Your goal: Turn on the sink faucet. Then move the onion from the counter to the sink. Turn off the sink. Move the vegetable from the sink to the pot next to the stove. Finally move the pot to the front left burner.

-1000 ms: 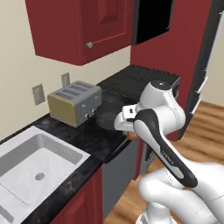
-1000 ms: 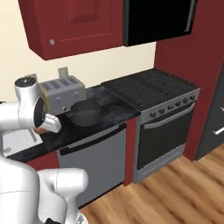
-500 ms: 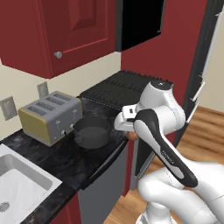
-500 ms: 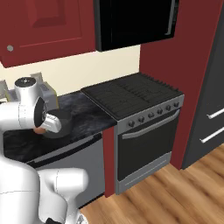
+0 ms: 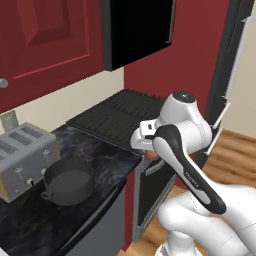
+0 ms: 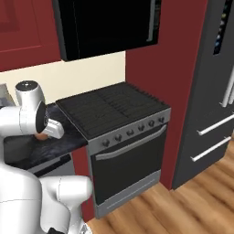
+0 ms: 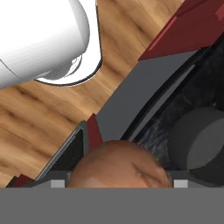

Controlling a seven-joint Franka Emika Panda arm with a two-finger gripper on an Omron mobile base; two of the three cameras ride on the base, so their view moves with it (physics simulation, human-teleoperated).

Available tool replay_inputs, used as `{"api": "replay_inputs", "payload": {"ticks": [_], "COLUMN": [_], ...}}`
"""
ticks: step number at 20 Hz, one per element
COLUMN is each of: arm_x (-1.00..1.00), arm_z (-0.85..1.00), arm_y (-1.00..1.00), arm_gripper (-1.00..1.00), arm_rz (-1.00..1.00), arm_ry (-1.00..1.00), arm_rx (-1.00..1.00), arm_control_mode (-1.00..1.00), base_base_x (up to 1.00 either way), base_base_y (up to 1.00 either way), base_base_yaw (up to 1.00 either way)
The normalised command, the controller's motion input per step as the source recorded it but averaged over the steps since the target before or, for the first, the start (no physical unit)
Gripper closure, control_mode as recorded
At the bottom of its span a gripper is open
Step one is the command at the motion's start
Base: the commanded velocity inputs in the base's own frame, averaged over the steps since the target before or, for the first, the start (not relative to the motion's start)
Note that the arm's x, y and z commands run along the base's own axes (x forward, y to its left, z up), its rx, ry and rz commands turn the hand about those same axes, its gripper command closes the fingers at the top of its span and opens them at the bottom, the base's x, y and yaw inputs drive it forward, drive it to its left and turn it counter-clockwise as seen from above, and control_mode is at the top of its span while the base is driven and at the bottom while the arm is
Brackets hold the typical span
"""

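A glossy black marble-like finish with faint veining is seen on the counter [image 5: 112, 167]. The pot [image 5: 67, 181] is rendered in matt dark grey metal, the toaster [image 5: 22, 159] in brushed grey metal. Matt black grates are shown on the stove [image 6: 114, 106], above a grey metallic front. The onion [image 7: 119, 166] is given a smooth tan-orange skin. The floor [image 6: 183, 205] appears as satin wood planks.

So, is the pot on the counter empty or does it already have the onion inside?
Empty. The left base view shows the pot with a bare dark inside, while the onion sits between the gripper's fingers, off the counter.
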Motion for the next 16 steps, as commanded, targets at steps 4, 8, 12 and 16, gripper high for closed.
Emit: {"api": "replay_inputs", "payload": {"ticks": [4,8,12,16], "arm_x": [0.00,0.00,0.00,0.00], "arm_z": [0.00,0.00,0.00,0.00], "arm_y": [0.00,0.00,0.00,0.00], "arm_gripper": [1.00,1.00,1.00,1.00], "arm_rz": [0.00,0.00,0.00,0.00], "arm_ry": [0.00,0.00,0.00,0.00], "arm_rx": [0.00,0.00,0.00,0.00], "arm_control_mode": [1.00,1.00,1.00,1.00], "base_base_x": [0.50,0.34,0.18,0.07], "base_base_y": [-0.57,-0.21,-0.16,-0.18], "base_base_yaw": [0.06,0.20,0.32,0.34]}}
